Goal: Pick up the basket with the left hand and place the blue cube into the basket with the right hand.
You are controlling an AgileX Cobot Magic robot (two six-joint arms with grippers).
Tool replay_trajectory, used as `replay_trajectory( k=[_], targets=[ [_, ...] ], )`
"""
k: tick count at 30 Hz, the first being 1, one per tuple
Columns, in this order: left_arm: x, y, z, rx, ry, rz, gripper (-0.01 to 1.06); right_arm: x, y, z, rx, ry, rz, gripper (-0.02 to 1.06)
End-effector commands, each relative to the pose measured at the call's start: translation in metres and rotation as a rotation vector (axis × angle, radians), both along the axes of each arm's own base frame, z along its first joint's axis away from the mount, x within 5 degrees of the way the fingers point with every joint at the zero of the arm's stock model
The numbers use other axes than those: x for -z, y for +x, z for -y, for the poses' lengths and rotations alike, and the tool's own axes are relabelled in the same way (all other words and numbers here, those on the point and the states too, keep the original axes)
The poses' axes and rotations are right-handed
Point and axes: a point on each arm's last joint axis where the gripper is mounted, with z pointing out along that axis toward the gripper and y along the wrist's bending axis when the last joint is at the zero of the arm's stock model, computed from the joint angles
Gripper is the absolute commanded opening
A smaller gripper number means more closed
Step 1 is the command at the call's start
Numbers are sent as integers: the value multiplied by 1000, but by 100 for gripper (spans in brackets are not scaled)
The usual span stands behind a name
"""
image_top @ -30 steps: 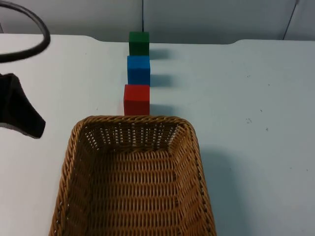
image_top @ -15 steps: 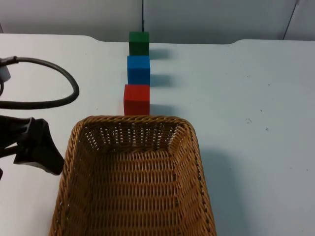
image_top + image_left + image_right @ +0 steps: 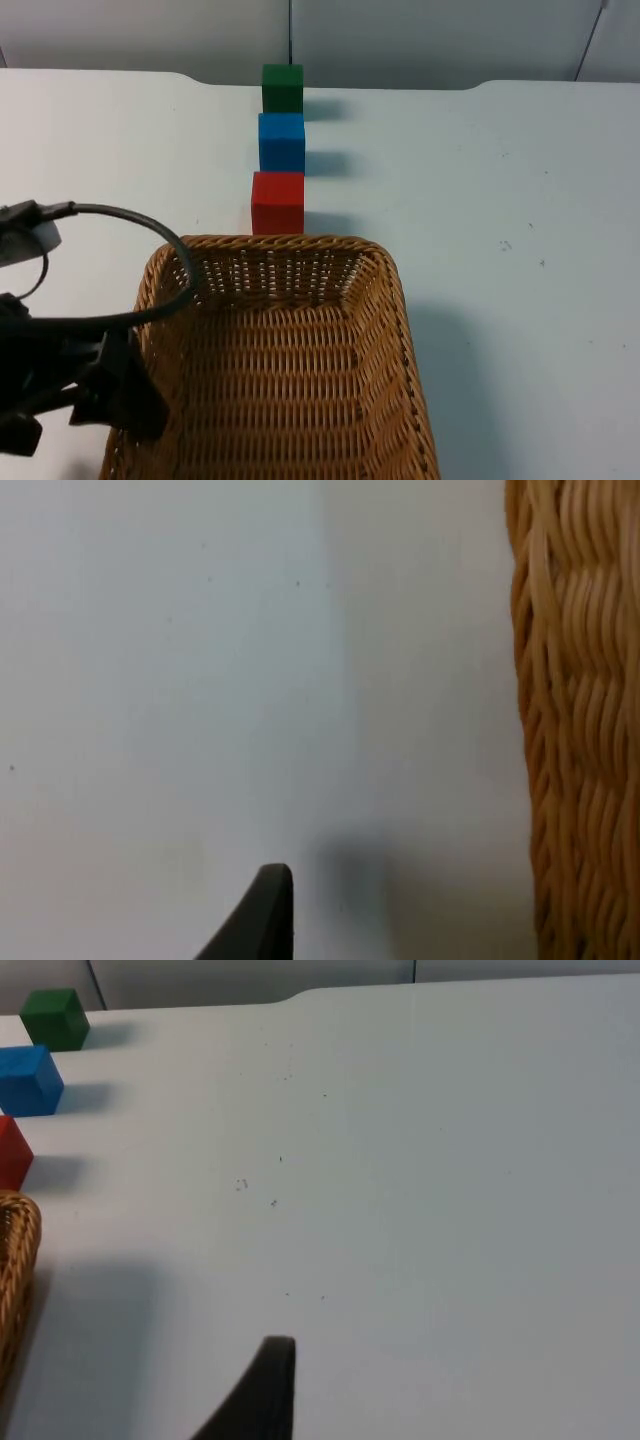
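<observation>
From my station, the left hand (image 3: 120, 395) sits low at the near-left of the desk (image 3: 520, 300), right against the left wall of the basket (image 3: 275, 350). In the left wrist view the woven wall (image 3: 570, 720) stands just to one side of the fingertip, with bare desk under the finger, so I judge the hand is astride the rim, one finger inside and one outside. The left hand is spread.

The basket is a long wicker tray, its long axis running near to far, its far rim just short of the red cube (image 3: 277, 202). The coming move turns on that left rim: it lies between the left hand's fingers, so I judge one finger is already inside the wall and one outside.

Beyond the red cube, farther along the same line, is the blue cube (image 3: 281, 141), then the green cube (image 3: 282, 87) near the grey partition. The blue cube sits between the two, close to both, which will leave the right hand little room on its near and far faces; I would approach from its left and right sides.

The right arm waits off to the right; its wrist view looks across the open desk toward the three cubes and the basket's corner. I cannot tell the state of the right hand.
</observation>
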Motion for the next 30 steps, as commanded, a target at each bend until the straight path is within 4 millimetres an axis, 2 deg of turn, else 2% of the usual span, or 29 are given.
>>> replay_trajectory(
  k=[1,14,26,28,30],
  targets=[
    [2,-2,2,-10,5,8,104,2,1,0,2,-1,5,104],
    [24,-1,3,-7,11,-39,104,2,1,0,2,-1,5,104],
    [24,-1,6,1,-18,-42,104,1,1,0,4,2,6,104],
    [24,-1,6,3,-17,-41,101,1,1,0,4,2,6,104],
    [24,-1,6,3,-17,-41,90,1,1,0,7,4,6,104]
  ],
)
